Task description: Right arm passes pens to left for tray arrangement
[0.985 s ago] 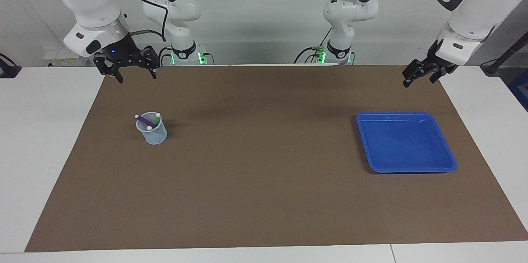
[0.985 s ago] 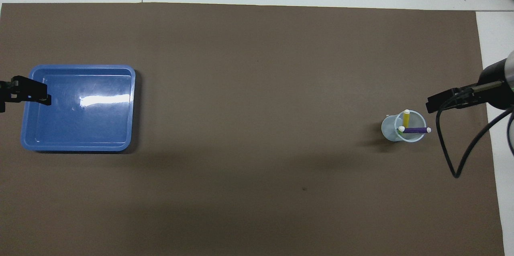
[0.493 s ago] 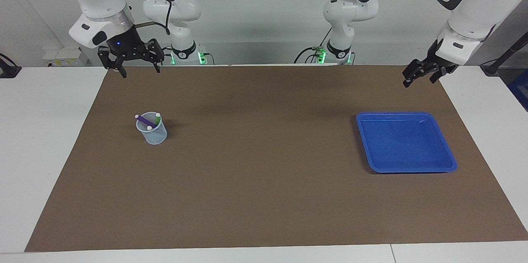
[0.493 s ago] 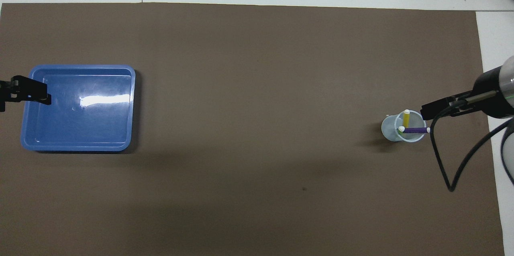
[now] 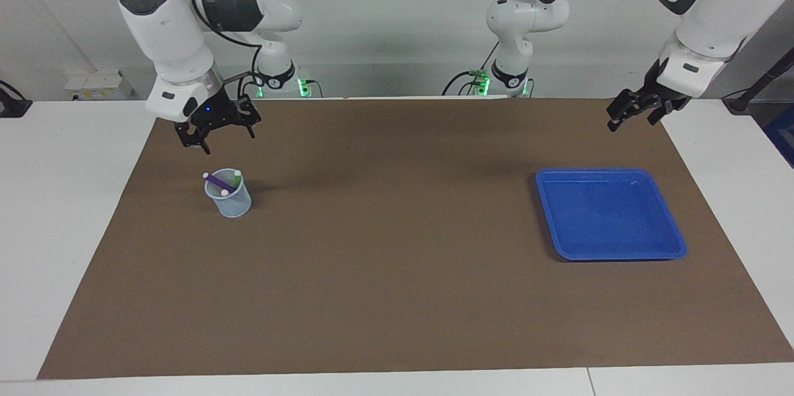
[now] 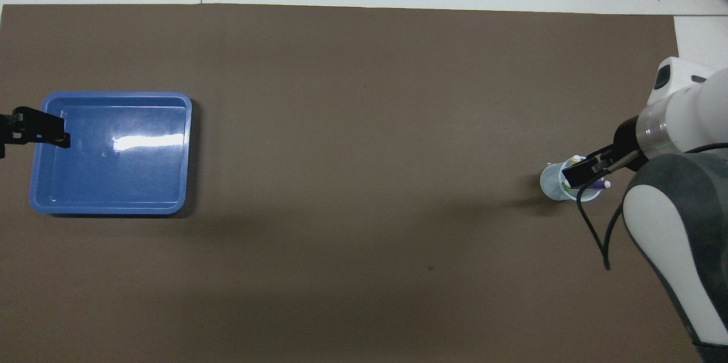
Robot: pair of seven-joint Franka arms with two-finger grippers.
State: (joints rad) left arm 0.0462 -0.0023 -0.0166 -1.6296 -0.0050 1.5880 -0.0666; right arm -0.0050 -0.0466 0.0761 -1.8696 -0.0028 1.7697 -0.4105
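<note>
Right tool [image 5: 217, 133] hanging in the air just above the small translucent cup [image 5: 231, 202], fingers spread, nothing between them; black cable looping from the wrist. In the overhead view, covering most of the cup's mouth, yet in the facing view clearly apart from the cup and the pens. Purple pen [image 5: 218, 182] lying slantwise across the cup's rim, pale tips at both ends; green pen [image 5: 236, 176] standing inside the cup, only its top showing; yellow pen [image 6: 575, 159] inside too, just a sliver visible at the tool's edge. Cup standing upright on the brown mat [image 5: 397, 297] toward the right arm's end of the surface [image 5: 62, 210]. Bright blue tray [image 5: 611, 248] lying flat on the mat toward the left arm's end, well apart from the cup, holding no pens. Left tool [image 5: 634, 112] waiting in the air near that end of the mat, fingers spread, holding nothing; in the overhead view overlapping the tray's outer rim.
</note>
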